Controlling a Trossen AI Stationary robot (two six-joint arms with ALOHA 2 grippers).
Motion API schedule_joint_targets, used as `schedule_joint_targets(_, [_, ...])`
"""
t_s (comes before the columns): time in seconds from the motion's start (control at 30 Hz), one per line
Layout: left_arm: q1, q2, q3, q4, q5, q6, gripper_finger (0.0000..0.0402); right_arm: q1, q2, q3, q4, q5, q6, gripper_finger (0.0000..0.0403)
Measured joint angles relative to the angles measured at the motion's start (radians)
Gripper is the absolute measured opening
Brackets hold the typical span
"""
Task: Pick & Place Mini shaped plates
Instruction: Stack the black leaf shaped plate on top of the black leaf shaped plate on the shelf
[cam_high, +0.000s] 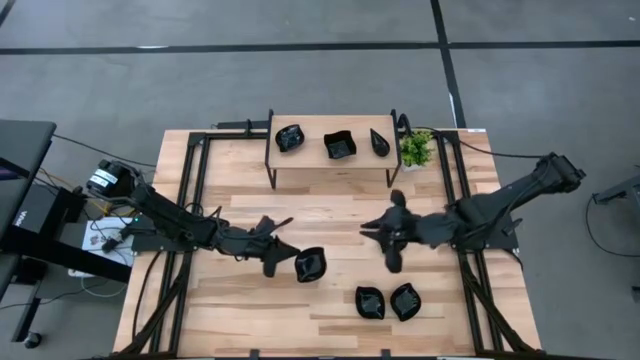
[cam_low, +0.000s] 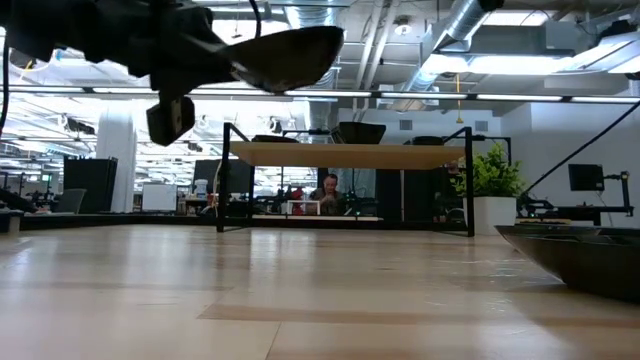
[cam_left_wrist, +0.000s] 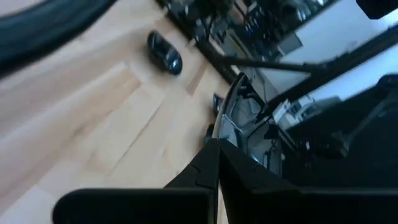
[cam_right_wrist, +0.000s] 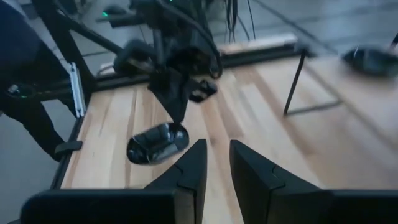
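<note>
left gripper (cam_high: 288, 262) out over the middle of the table (cam_high: 240, 310), fingers pinched tight on the rim of a black plate (cam_high: 310, 265), carried clear of the wood — low view puts the plate (cam_low: 285, 55) well above the tabletop, tilted. same plate hanging off the fingers in the right wrist view (cam_right_wrist: 158, 144).

right gripper (cam_high: 390, 250) just across from it, near but apart, fingers (cam_right_wrist: 193, 165) a little spread with nothing between them, only bare wood showing through the narrow gap.

two more plates (cam_high: 371, 302) (cam_high: 405, 301) side by side with a small gap between them near the front edge, on the right half. plenty of bare wood left of them and along the whole front-left corner.

shelf (cam_high: 330, 160) at the back edge with three plates in a row: round-ish one (cam_high: 290, 138), square one (cam_high: 340, 146), leaf one (cam_high: 380, 142), spaced apart. small plant (cam_high: 416, 150) just beside the shelf's right end.

open strip of table between shelf legs and both grippers, nothing on it.
</note>
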Motion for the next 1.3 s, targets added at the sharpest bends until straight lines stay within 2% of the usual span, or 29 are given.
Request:
schedule_joint_targets(0.3, [0.006,0.000,0.065,0.001,-0.193,0.001,0.0006,-0.051,-0.174,0.000,0.001,0.002,-0.196,0.0065])
schedule_joint_targets(0.5, [0.040,0.000,0.098,0.001,-0.250,0.001,0.0006,-0.125,-0.227,0.000,-0.027,0.005,-0.219,0.0065])
schedule_joint_targets(0.7, [0.097,0.000,0.127,0.001,-0.252,0.008,0.0006,-0.165,-0.229,0.000,-0.068,0.004,-0.219,0.0065])
schedule_joint_targets(0.9, [0.130,0.000,0.146,0.001,-0.219,0.064,0.0006,-0.160,-0.226,0.000,-0.113,0.003,-0.217,0.0065])
schedule_joint_targets(1.13, [0.166,0.000,0.174,0.000,-0.230,0.074,0.0006,-0.143,-0.235,0.000,-0.139,0.003,-0.216,0.0065])
schedule_joint_targets(1.3, [0.217,0.000,0.213,0.001,-0.213,0.185,0.0006,-0.143,-0.227,0.000,-0.150,0.003,-0.216,0.0065])
